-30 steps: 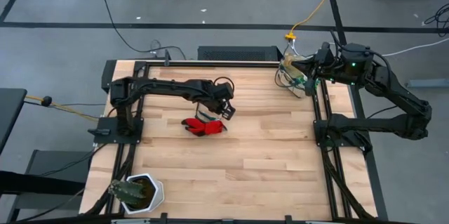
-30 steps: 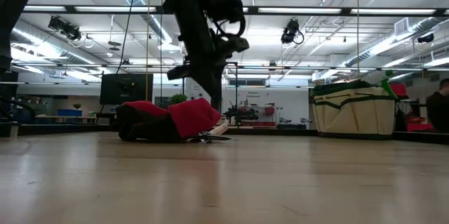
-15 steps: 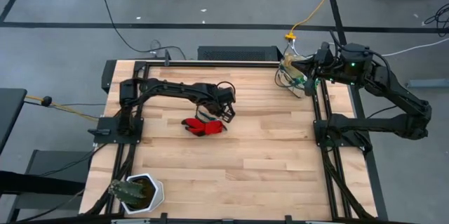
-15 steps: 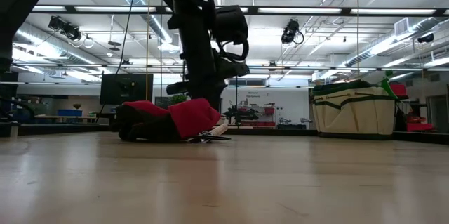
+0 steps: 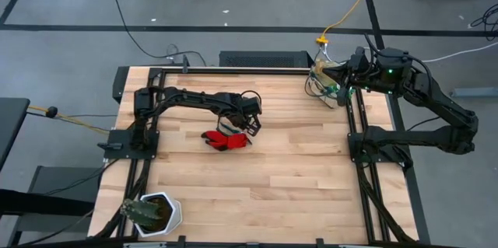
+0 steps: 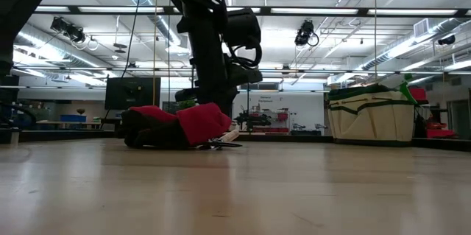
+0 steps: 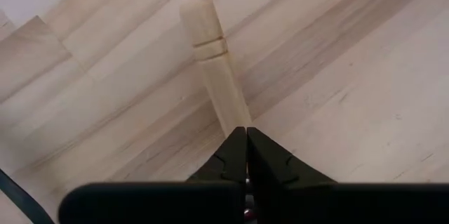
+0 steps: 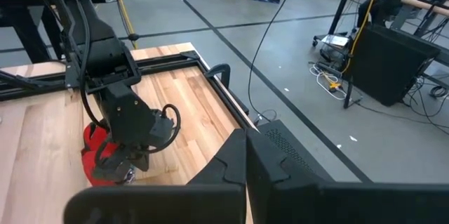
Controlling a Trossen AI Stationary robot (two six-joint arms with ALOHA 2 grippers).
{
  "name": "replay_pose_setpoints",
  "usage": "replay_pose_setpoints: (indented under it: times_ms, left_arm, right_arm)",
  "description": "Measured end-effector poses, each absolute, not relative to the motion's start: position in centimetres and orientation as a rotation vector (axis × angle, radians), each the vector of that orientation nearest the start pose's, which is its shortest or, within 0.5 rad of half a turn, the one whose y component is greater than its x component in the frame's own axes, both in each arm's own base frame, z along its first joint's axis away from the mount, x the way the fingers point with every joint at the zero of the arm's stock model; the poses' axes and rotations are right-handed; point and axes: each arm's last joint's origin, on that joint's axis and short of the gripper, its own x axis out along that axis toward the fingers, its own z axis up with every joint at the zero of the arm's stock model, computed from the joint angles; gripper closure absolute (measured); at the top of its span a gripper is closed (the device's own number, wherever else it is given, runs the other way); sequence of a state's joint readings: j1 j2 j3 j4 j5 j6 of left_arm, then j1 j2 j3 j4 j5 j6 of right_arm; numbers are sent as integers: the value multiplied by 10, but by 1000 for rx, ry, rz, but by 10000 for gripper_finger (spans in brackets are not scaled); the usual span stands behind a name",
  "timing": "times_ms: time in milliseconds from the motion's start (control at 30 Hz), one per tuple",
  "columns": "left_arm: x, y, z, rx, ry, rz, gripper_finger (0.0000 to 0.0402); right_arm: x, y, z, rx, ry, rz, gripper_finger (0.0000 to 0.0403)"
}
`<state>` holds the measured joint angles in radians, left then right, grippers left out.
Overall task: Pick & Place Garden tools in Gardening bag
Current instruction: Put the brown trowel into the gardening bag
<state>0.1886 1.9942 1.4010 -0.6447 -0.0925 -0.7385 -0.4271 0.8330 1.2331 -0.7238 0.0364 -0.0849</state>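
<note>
My left gripper [image 7: 246, 134], fingers together, hangs over the wooden handle [image 7: 210, 62] at the table's [image 5: 272, 178] centre, just at one o'clock of the red glove [image 5: 226, 140]. The handle looks light, stiff and smooth, so I'd pinch mid-shaft. The bag [image 6: 370, 115] waits at two o'clock, beneath my closed right gripper [image 8: 246, 142].

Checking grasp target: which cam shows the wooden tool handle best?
Left wrist view: the wooden handle shows clearly, lying on the table just past the left gripper. High view hides it under the arm beside the red glove; low view shows only a sliver; right wrist view, nothing clear.
</note>
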Motion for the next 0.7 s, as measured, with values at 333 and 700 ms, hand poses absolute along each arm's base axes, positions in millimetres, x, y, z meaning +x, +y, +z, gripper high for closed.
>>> replay_pose_setpoints:
  times_ms: [333, 700]
  left_arm:
    - [392, 77, 167, -714, 1059, 687, 325]
    - [392, 77, 167, -733, 1054, 700, 244]
  right_arm:
    - [124, -57, 419, -2, 336, -449, 403]
    - [124, -57, 419, 4, 335, -450, 403]
